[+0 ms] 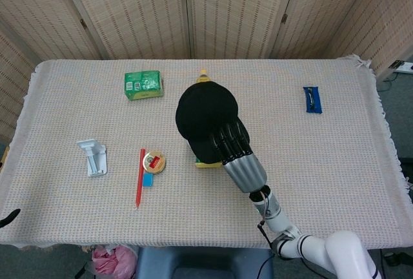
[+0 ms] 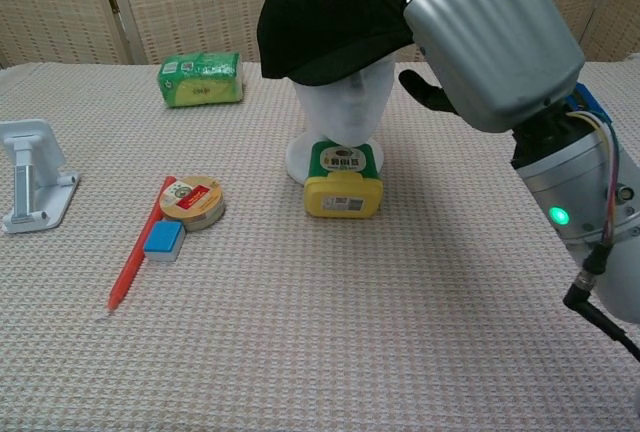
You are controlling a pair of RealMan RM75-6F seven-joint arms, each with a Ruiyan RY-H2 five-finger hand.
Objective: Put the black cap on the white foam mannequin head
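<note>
The cap (image 2: 325,22) is sitting on the foam head (image 2: 343,112), its brim coming down over the upper face in the chest view, so that only the lower face and neck are showing beneath it; the head is standing upright near the middle of the bench (image 1: 335,156), which is covered with a woven cloth; the right robot hand (image 2: 480,27) is lying against the cap's right side and brim, its dark fingers (image 1: 227,138) stretched over the fabric and its thumb sticking out below, apart from them; whether it is actually pinching the brim I cannot tell; a dark finger of the left robot hand is showing at the left edge of the head view; a yellow box (image 2: 343,182) with a green top is lying just in front of the head's base, touching or nearly touching it; to the left a round tin (image 2: 192,201) is sitting with a blue eraser (image 2: 163,240) and a red pen (image 2: 134,260) just beside it; a white stand (image 1: 91,156) is resting further left; a green packet (image 1: 143,84) is lying toward the back; a blue object (image 1: 312,99) is lying well apart on the right.
</note>
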